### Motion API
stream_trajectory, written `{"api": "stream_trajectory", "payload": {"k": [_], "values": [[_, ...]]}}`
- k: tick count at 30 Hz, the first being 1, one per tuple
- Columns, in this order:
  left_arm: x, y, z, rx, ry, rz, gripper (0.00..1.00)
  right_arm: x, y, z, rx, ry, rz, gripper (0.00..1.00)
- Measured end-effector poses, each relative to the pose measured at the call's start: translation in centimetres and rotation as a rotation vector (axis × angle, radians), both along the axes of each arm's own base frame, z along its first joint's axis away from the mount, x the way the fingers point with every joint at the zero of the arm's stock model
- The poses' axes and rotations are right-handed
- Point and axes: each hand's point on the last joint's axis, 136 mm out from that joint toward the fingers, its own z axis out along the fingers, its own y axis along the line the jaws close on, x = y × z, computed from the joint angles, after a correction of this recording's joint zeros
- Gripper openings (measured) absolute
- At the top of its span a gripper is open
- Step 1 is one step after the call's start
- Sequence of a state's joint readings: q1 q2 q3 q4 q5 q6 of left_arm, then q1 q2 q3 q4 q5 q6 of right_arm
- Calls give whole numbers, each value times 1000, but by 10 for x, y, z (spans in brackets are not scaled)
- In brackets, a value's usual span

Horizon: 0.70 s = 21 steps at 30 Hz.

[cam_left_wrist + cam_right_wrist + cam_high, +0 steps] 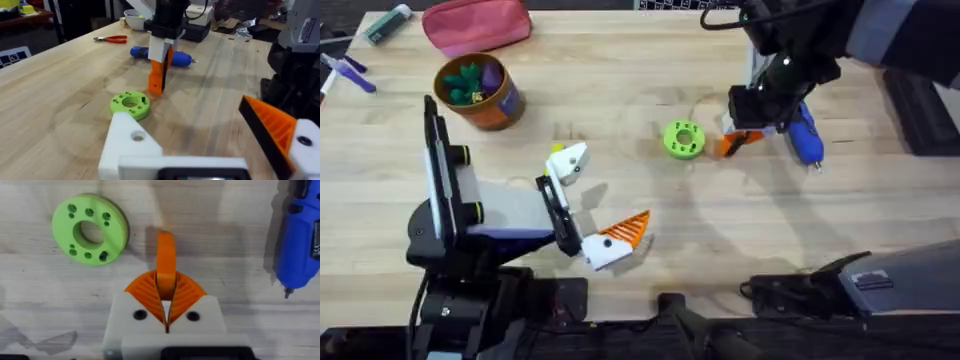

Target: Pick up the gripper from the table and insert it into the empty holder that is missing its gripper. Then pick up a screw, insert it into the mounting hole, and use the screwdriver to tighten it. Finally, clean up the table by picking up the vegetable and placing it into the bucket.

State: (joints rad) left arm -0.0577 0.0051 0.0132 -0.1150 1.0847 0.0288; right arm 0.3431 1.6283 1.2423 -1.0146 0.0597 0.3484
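My right gripper (745, 125) (166, 297) is shut on the loose orange gripper (166, 260) (157, 80). It holds the piece upright, its lower end at or just above the wood, next to the green disc (683, 139). The blue screwdriver (804, 135) (299, 240) lies just right of it. My left gripper (598, 200) stands open at centre-left. One of its fingers is the empty holder (570, 160) (131, 145), a bare white mount. The other finger carries an orange pad (272, 125). A small yellow bit (557, 151), perhaps the vegetable, peeks out beside the empty holder. The orange-brown bucket (498, 104) stands at the far left.
Green and yellow toys sit inside the bucket. A pink pouch (477, 24) and pens lie at the back left. Red pliers (112, 39) and a white bowl (134, 21) lie beyond the screwdriver. The green disc lies on the wood between the two grippers.
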Motion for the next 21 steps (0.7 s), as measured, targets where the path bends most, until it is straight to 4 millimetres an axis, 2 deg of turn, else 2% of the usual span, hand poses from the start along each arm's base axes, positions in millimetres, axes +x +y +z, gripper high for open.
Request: {"api": "stream_trajectory", "payload": {"k": [4,6,14,19,21], "values": [[0,0,0,0,0,0,950,-3,-1,4,3,-2,0,13],[0,0,0,0,0,0,951,-2,1,15,23,-38,1,13],[0,0,0,0,0,0,950,-7,14,92,195,-295,22,13],[0,0,0,0,0,0,950,0,35,133,357,-463,68,13],[0,0,0,0,0,0,950,1,42,142,416,-524,91,13]]}}
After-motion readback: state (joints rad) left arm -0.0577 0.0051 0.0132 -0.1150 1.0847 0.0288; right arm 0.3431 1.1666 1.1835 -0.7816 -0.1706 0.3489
